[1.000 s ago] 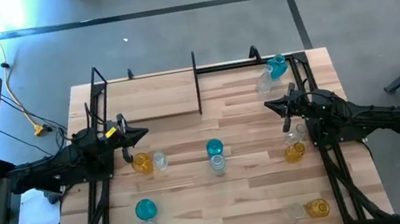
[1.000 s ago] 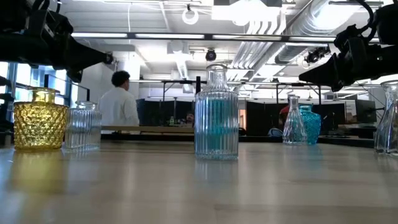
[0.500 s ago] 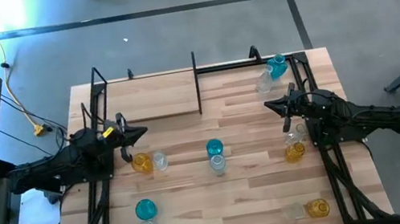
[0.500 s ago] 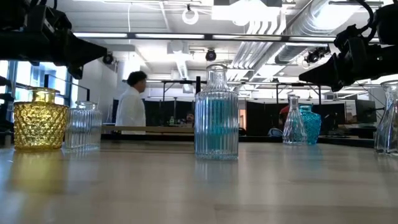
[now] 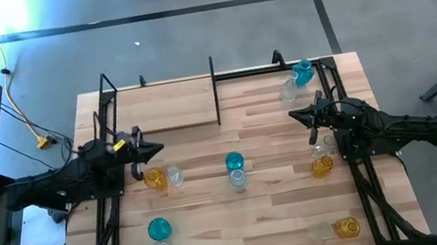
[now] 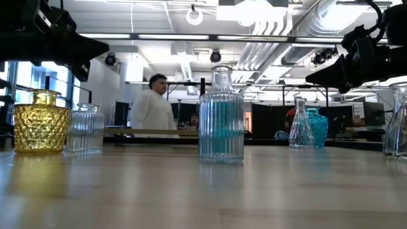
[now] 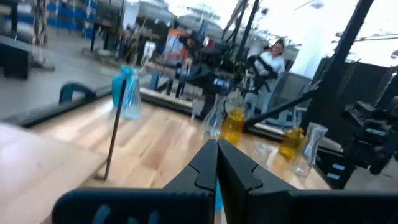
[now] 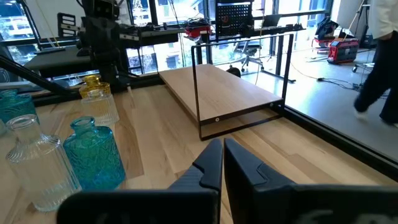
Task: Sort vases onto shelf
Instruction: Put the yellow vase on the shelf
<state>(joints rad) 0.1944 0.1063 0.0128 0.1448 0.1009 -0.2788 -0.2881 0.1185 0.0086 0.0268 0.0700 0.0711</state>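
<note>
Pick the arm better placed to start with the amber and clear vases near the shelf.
Left. Its gripper hangs just above that amber vase and clear vase, beside the shelf; the right gripper is across the table.

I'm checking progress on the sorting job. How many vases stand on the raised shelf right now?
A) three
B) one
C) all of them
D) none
D: the high view shows the shelf with its plank bare, while the vases, such as the teal one mid-table and the amber one near the left hand, all stand on the tabletop.

Person in white; yellow cable
</note>
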